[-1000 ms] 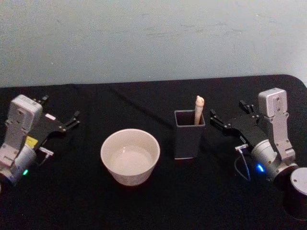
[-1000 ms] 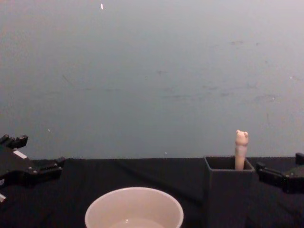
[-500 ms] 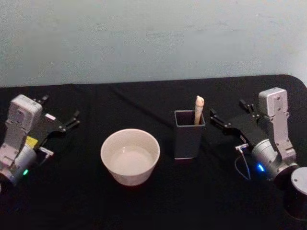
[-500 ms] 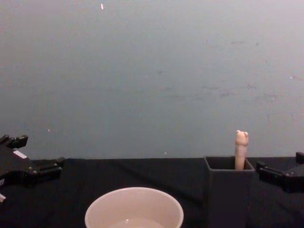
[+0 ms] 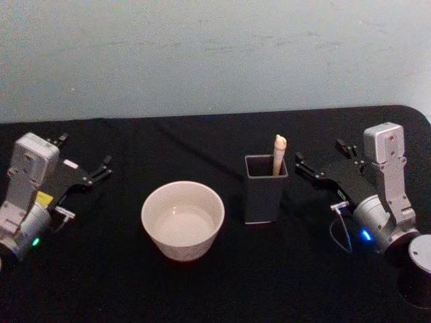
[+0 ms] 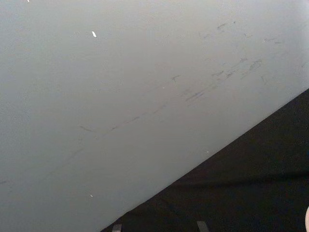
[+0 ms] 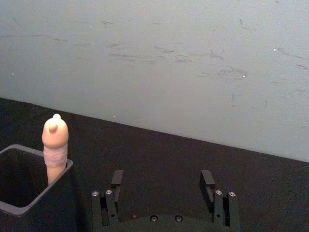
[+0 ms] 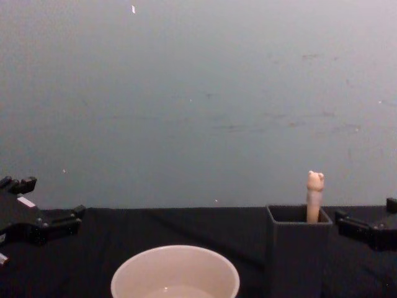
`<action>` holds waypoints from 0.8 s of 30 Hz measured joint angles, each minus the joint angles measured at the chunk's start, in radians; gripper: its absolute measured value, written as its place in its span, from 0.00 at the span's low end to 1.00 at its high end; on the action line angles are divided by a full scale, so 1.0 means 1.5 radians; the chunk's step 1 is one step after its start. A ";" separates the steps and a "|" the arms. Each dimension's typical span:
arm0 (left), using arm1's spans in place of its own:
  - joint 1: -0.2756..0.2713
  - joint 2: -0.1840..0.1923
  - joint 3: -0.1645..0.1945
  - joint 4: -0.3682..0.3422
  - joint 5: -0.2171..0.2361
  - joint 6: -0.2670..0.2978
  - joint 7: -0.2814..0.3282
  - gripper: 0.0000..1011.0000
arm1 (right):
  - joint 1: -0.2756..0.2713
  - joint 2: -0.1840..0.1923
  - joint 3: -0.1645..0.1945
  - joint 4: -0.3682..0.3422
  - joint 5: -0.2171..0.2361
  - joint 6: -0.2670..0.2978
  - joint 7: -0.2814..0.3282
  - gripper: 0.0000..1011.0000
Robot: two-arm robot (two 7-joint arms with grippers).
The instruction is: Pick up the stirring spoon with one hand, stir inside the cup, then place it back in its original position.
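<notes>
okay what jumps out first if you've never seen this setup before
The cream-white cup sits bright on the black table, left of the dark grey holder where the bear-topped stirring spoon stands. The right gripper waits open beside the holder; the left gripper sits far left.

The head view looked forward and down from above the black worktop (image 5: 222, 282), taking in its whole width up to the pale wall (image 5: 215, 54). The chest view sat lower, level with the worktop's surface, facing the same wall head-on. Both shared the cup (image 5: 182, 219), the holder (image 5: 265, 188) and the stirring spoon (image 5: 278, 153). The left wrist view faced the wall obliquely, with a tilted worktop edge. The right wrist view looked close over the right gripper (image 7: 161, 181) toward the holder and spoon, as the head view also showed.
</notes>
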 joint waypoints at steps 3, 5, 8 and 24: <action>0.000 0.000 0.000 0.000 0.000 0.000 0.000 0.99 | 0.000 0.000 0.000 0.000 0.000 0.000 0.000 0.99; 0.000 0.000 0.000 0.000 0.000 0.000 0.000 0.99 | 0.000 0.000 0.000 0.000 0.000 0.000 0.000 0.99; 0.000 0.000 0.000 0.000 0.000 0.000 0.000 0.99 | 0.000 0.000 0.000 0.000 0.000 0.000 0.000 0.99; 0.000 0.000 0.000 0.000 0.000 0.000 0.000 0.99 | 0.000 0.000 0.000 0.000 0.000 0.000 0.000 0.99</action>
